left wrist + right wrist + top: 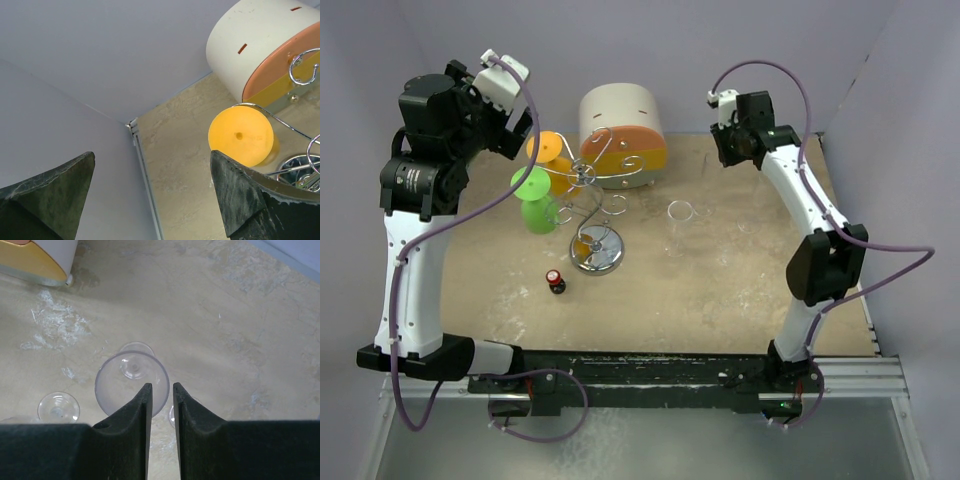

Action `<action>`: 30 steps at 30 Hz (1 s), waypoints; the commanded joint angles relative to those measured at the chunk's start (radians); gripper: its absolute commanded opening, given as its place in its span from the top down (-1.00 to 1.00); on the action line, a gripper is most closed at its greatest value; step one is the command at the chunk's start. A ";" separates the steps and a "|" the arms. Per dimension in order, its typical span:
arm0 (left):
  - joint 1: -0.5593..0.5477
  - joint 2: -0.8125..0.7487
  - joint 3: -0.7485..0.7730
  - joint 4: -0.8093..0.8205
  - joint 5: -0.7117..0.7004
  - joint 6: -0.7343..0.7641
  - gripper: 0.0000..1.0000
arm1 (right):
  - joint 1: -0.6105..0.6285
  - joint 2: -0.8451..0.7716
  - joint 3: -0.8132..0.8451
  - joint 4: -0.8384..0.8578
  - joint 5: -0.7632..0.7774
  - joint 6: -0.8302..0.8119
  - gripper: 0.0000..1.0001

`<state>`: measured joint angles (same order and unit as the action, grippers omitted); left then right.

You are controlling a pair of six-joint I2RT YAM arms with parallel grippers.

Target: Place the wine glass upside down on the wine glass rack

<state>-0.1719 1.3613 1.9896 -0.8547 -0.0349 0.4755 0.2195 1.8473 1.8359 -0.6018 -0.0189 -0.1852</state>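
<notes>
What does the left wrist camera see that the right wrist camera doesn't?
Only the left wrist view: the orange glass with its round foot facing the camera, the silver wine glass rack with curly wires and a shiny base, the wall corner, and the left gripper wide open.
Only the right wrist view: a clear wine glass on the table, another small clear round foot beside it, and the right gripper, jaws nearly together, holding nothing.
Both: the sandy table and the white-and-orange drum.

One rack (592, 205), drum (623, 125), bottle (556, 281), two coloured glasses (534, 200), at least two clear glasses (131, 382)
</notes>
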 commanded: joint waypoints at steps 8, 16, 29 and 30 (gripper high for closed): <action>-0.005 -0.028 -0.033 0.054 -0.016 0.022 -0.98 | -0.006 0.025 0.043 -0.008 -0.001 -0.009 0.66; -0.005 -0.033 -0.067 0.074 -0.006 0.024 -0.98 | -0.008 0.040 0.071 -0.009 -0.014 -0.007 0.81; -0.005 -0.041 -0.077 0.082 0.010 0.023 -0.98 | -0.012 0.069 0.103 -0.061 -0.021 -0.011 0.75; -0.005 -0.041 -0.080 0.082 0.010 0.024 -0.98 | -0.012 0.069 0.104 -0.065 -0.021 -0.012 0.75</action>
<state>-0.1719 1.3479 1.9053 -0.8234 -0.0334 0.4931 0.2104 1.9114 1.8980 -0.6285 -0.0208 -0.1898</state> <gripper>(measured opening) 0.990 0.125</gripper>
